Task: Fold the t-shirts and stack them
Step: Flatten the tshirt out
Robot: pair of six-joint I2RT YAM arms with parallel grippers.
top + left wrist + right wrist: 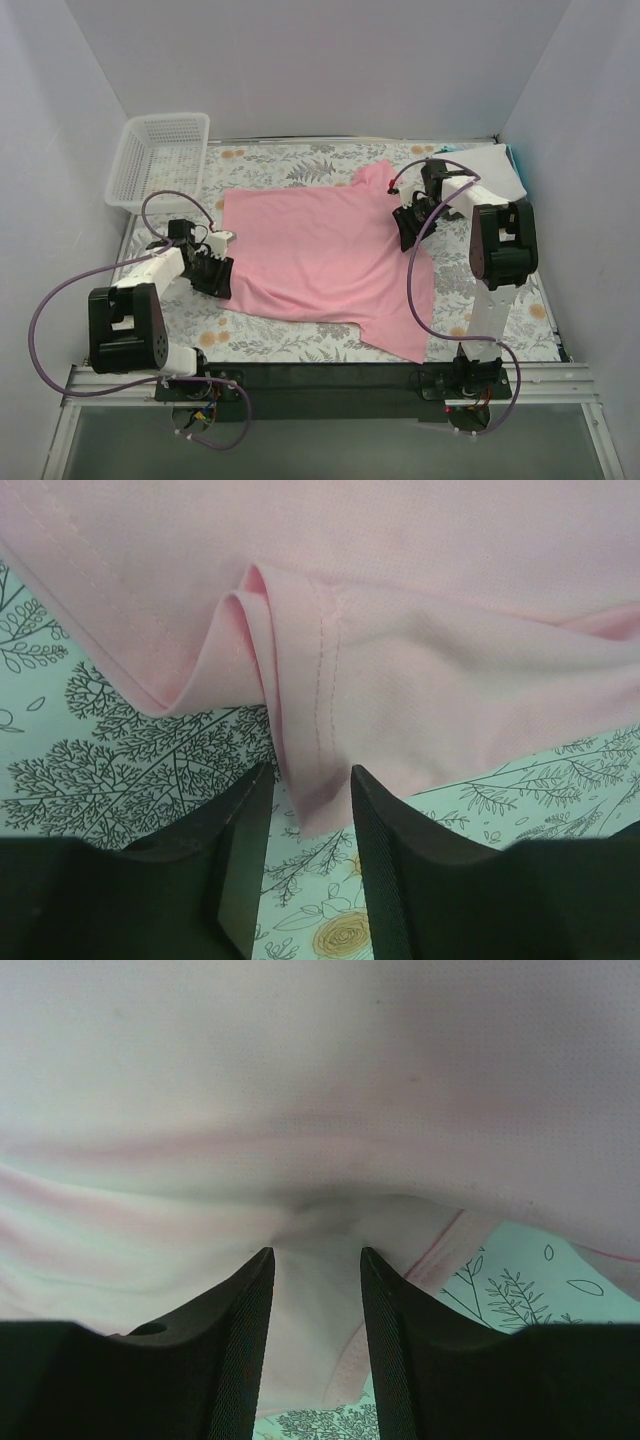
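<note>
The pink t-shirt point(320, 255) lies spread flat on the floral tablecloth. My left gripper point(222, 272) is at its left edge. In the left wrist view the jaws point(310, 780) stand apart, with a folded seam corner of the pink cloth point(420, 630) reaching just between the tips. My right gripper point(405, 225) is at the shirt's right side. Its jaws point(315, 1260) also stand apart, with puckered pink cloth point(300, 1080) lying between and under them. A folded white shirt with a teal edge point(492, 165) lies at the back right, partly hidden by the right arm.
A white mesh basket point(160, 155) stands at the back left corner. The floral tablecloth point(300, 165) shows around the shirt. Grey walls close in the table on three sides. A purple cable hangs across the shirt's right part.
</note>
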